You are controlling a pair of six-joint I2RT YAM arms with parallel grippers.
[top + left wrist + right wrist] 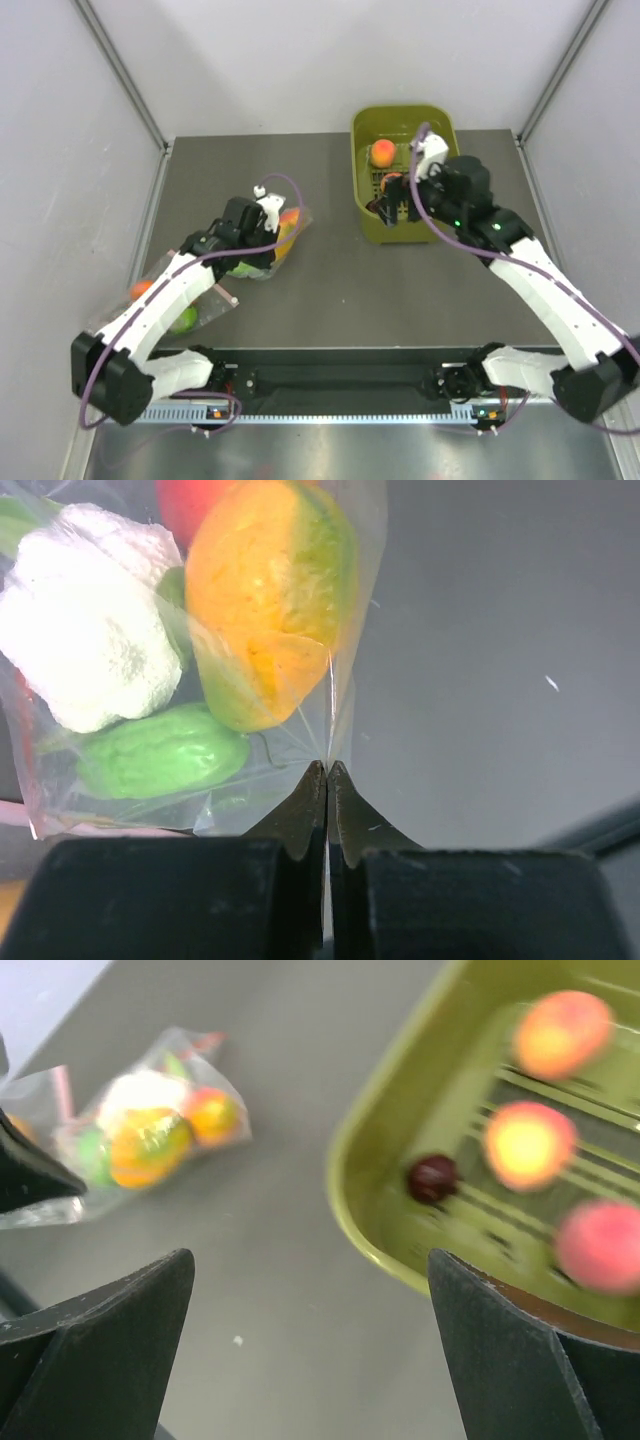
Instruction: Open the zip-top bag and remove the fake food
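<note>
Pinching the edge of the zip-top bag (pixel 250 775), the left pincer (pixel 327 772) was clamped shut while the right pincer (pixel 310 1260) hung wide open, holding nothing.

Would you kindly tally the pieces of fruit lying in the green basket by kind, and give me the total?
Peaches: 3
Dark plum: 1
Total in the green basket: 4
</note>
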